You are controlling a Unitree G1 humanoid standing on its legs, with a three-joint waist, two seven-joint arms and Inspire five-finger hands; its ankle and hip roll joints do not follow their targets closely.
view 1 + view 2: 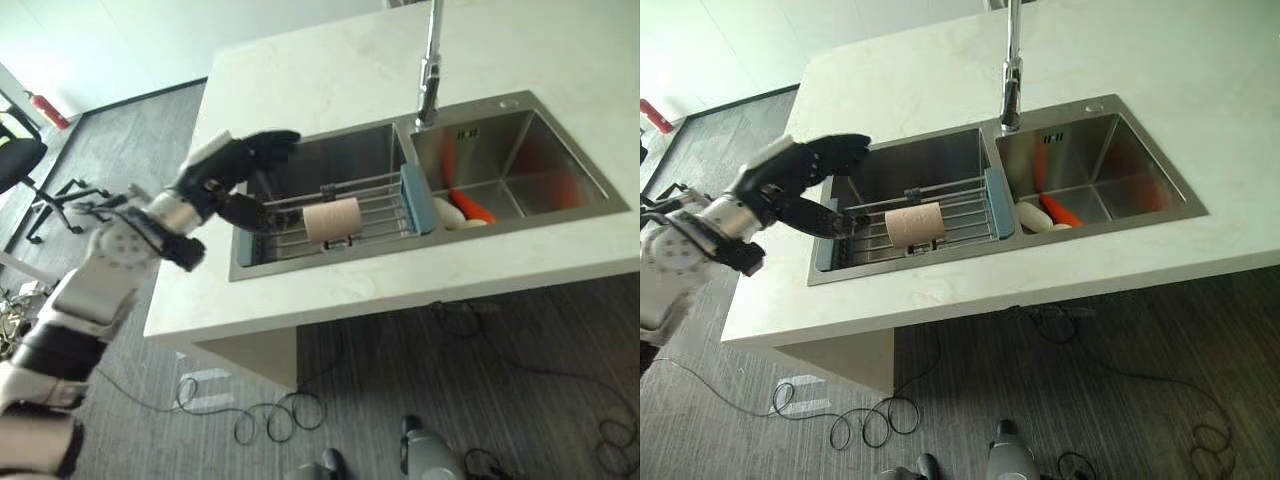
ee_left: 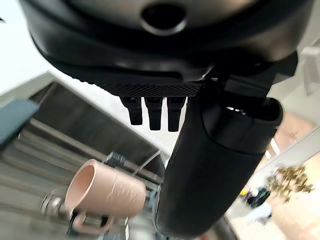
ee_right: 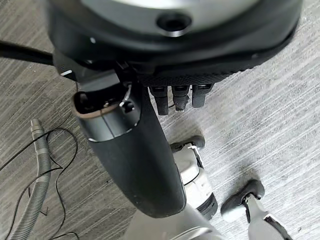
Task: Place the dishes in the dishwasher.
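A pink mug (image 1: 331, 219) lies on its side on a wire drying rack (image 1: 385, 205) that spans the left basin of a steel double sink (image 1: 520, 108). My left hand (image 1: 235, 165) hovers over the sink's left rim, open with fingers spread. Its thumb (image 1: 250, 211) reaches toward the mug without touching it. In the left wrist view the mug (image 2: 107, 192) shows past the thumb (image 2: 215, 165), apart from it. The right basin holds two whitish, rounded items and an orange item (image 1: 472, 207). My right hand (image 3: 135, 160) hangs open above the grey floor, holding nothing.
A tall faucet (image 1: 430, 70) stands behind the divider between the basins. The sink is set in a white counter (image 1: 330, 70), whose front edge runs below the sink. A black office chair (image 1: 20, 160) and a red fire extinguisher (image 1: 45, 108) stand at far left.
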